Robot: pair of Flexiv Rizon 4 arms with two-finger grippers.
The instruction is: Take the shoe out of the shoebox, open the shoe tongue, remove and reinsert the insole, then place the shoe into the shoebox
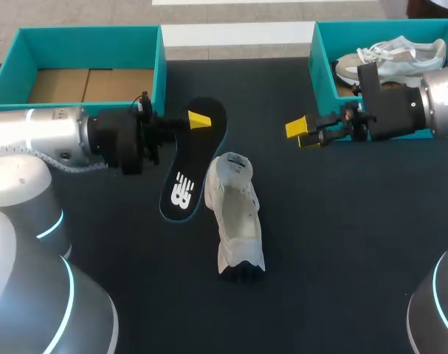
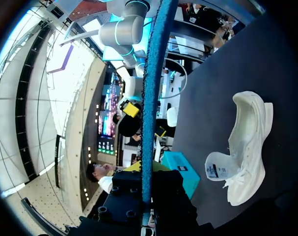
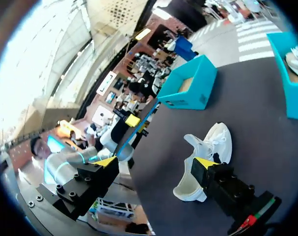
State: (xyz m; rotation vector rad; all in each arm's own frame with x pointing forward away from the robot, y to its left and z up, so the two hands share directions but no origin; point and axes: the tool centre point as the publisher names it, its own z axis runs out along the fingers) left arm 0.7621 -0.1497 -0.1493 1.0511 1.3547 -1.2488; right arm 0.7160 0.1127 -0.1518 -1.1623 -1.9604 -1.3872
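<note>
Shoe (image 1: 237,217) lies mid-desk (image 1: 342,243), lengthwise away from me. Insole (image 1: 190,173) is just left of it, clamped at its far end in my left pincer (image 1: 196,122). Left shoebox (image 1: 162,66) sits far left, behind that pincer. Right shoebox (image 1: 321,66) sits far right, second shoe (image 1: 401,55) inside. My right pincer (image 1: 301,133) hangs before that box, fingers apart.

I see the white shoe (image 1: 237,214) lying mid-table with its tongue pulled open and its toe away from the robot's side. The black insole (image 1: 187,177), blue-edged with a white logo, is out of the shoe and just beside its toe end, pinched in my left gripper (image 1: 198,122). An open teal shoebox (image 1: 162,66) sits behind the insole.
</note>
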